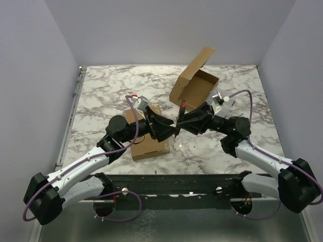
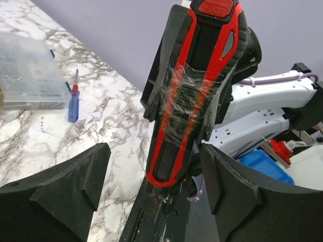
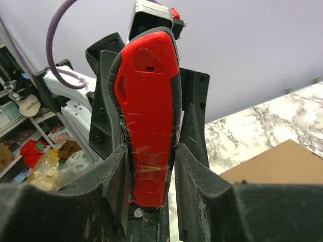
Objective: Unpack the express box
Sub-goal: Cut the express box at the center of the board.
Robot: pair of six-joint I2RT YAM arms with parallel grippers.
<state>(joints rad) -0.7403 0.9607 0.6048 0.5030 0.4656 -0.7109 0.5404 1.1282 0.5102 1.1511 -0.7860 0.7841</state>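
- The right gripper [image 3: 150,151] is clamped on the lower end of a red-and-black utility knife [image 3: 146,101], which stands upright between its 2 fingers.
- The left gripper [image 2: 155,151] faces it at the middle of the table [image 1: 101,96] - jaws spread wide, 1 finger on each side of the knife, with a gap on both sides.
- The express box [image 1: 197,85] sits near the back of the marble, just right of centre, close behind the right gripper, its lid raised.
- A flat cardboard piece [image 1: 149,143] lies under the left arm.
- A blue screwdriver [image 2: 73,103] lies just beside a clear plastic case [image 2: 28,75].
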